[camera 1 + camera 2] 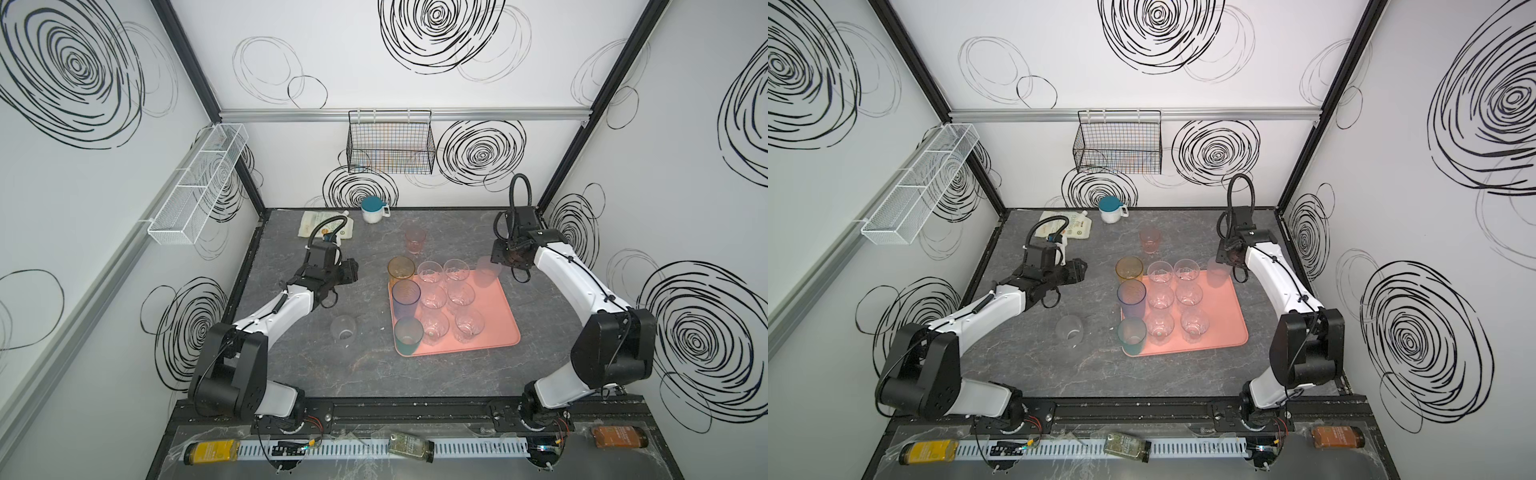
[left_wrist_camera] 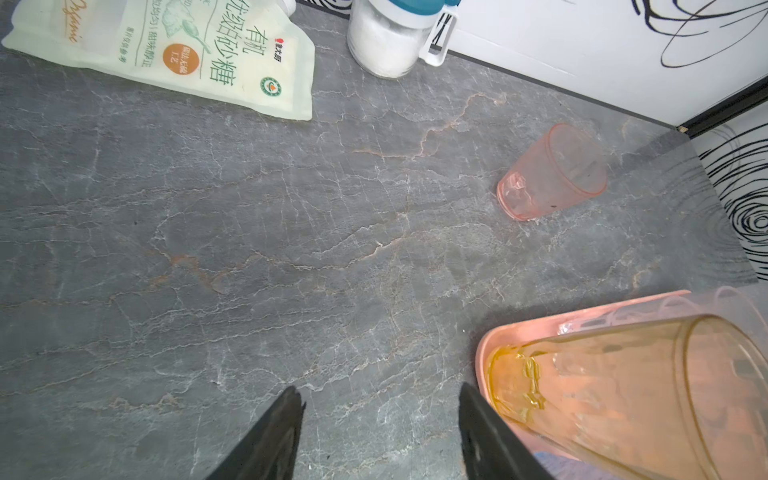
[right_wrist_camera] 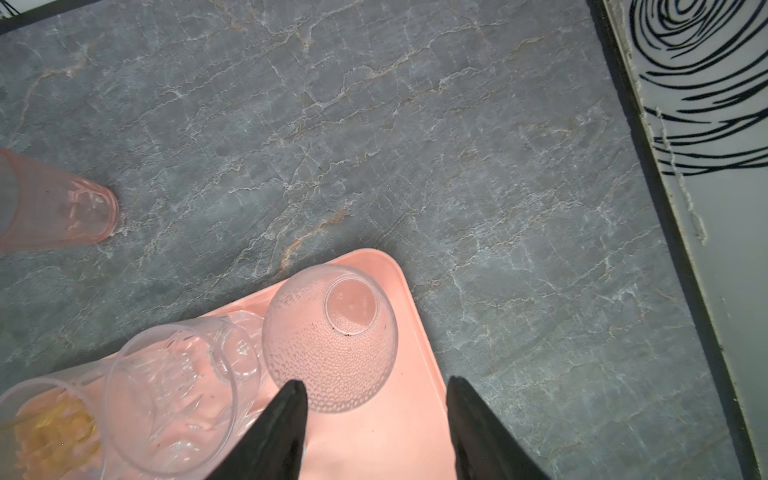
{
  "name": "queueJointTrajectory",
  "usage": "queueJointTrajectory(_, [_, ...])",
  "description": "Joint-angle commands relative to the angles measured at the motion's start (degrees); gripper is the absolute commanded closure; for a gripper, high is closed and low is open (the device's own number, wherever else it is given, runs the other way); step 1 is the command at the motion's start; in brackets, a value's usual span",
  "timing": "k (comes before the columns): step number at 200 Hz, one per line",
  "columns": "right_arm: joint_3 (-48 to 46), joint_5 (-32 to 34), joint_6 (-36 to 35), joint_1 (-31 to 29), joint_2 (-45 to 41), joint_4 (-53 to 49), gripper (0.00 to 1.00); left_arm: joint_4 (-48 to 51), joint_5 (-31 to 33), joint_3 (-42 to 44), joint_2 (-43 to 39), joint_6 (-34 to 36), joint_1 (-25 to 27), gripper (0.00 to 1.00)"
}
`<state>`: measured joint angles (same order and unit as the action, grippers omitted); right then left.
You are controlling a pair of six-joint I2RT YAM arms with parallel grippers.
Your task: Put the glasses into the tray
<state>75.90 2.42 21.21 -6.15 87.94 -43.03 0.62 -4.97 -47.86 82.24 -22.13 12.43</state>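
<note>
On the tray [image 3: 411, 365] corner a frosted glass [image 3: 328, 336] stands free; right gripper [image 3: 376, 380] and left gripper [image 2: 378, 386] gape empty, so grasping the pink glass [image 2: 552, 172] likely comes next.

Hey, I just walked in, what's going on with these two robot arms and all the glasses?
The robot is loading glasses onto a pink tray. Ten stand on it now. The right gripper is open above the tray's far right corner, close behind a frosted glass standing there. The left gripper is open and empty, over the table beside the amber glass. A pink glass and a second frosted glass are not yet on the tray.
</note>
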Motion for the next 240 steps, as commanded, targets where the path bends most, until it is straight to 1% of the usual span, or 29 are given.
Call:
queueJointTrajectory(1, [-2.01,-1.4,0.71,-0.65,-3.5,0.15,0.4,-2.36,0.75,0.24,-0.95,-0.3,-1.08,0.36])
queueJointTrajectory(10, [-2.48,-2.39,0.41,-1.13,-4.36,1.02,0.4,-2.38,1.13,0.35,-1.51,-0.11,-1.34,0.36])
queueJointTrajectory(22, [-2.61,-1.8,0.67,-2.35,-5.24,1.78,0.39,-2.57,1.67,0.73,-1.7,-0.22,-1.87,0.36])
queueJointTrajectory(41, [-3.3,-1.32,0.56,-3.33,-6.12,3.93,0.38,-2.57,0.32,0.94,-1.09,-1.67,-2.64,0.36])
queueJointTrajectory(57, [-1.93,-1.55,0.67,-3.72,-6.01,4.71,0.37,-4.2,0.11,2.18,-1.76,-2.15,-2.85,0.36])
queueJointTrajectory(61, [-1.37,-1.66,0.82,-3.82,-5.72,4.85,0.37,-4.62,0.28,2.5,-1.82,-3.72,-2.93,0.36])
queueJointTrajectory(73, [1.65,-2.9,1.02,-4.3,-4.2,4.55,0.37,-4.69,-0.62,2.44,-0.96,-4.76,-3.88,0.35])
queueJointTrajectory(86, [5.53,-2.54,0.62,-5.99,-1.41,3.98,0.37,-5.94,-2.97,2.74,-0.33,-6.52,-5.23,0.36])
queueJointTrajectory(99, [9.68,-0.74,0.68,-8.03,1.3,2.93,0.36,-8.07,-5.26,3.87,-0.64,-8.86,-6.37,0.36])
queueJointTrajectory(133, [15.82,-1.64,3.44,-12.96,6.84,6.47,0.36,-7.64,-4.64,4.05,-1.19,-8.81,-6.44,0.36])
queueJointTrajectory(150, [19.54,-2.19,4.6,-15.01,11.3,7.91,0.36,-7.84,-4.34,4.34,-1.21,-9.11,-6.54,0.35])
queueJointTrajectory(164, [22.29,-3.13,4.72,-16.61,15.43,9.35,0.36,-7.91,-5.52,3.94,-0.83,-9.73,-6.71,0.35])
queueJointTrajectory(179, [27.21,-4.32,5.15,-17.14,20.79,8.65,0.36,-8.77,-6.79,3.89,-1.24,-10.39,-6.72,0.36])
queueJointTrajectory(195, [31.09,-5.31,6.44,-17.22,25.53,9.13,0.36,-8.64,-5.68,4.35,-1.19,-9.88,-6.84,0.35])
queueJointTrajectory(222, [36.64,-7.8,7.44,-17.29,31.97,9.65,0.36,-7.94,-6.33,4.0,0.11,-9.84,-7.23,0.35])
queueJointTrajectory(240, [39.49,-6.67,7.35,-17.75,35.4,7.55,0.35,-8.67,-5.51,4.55,-0.15,-9.71,-7.03,0.35])
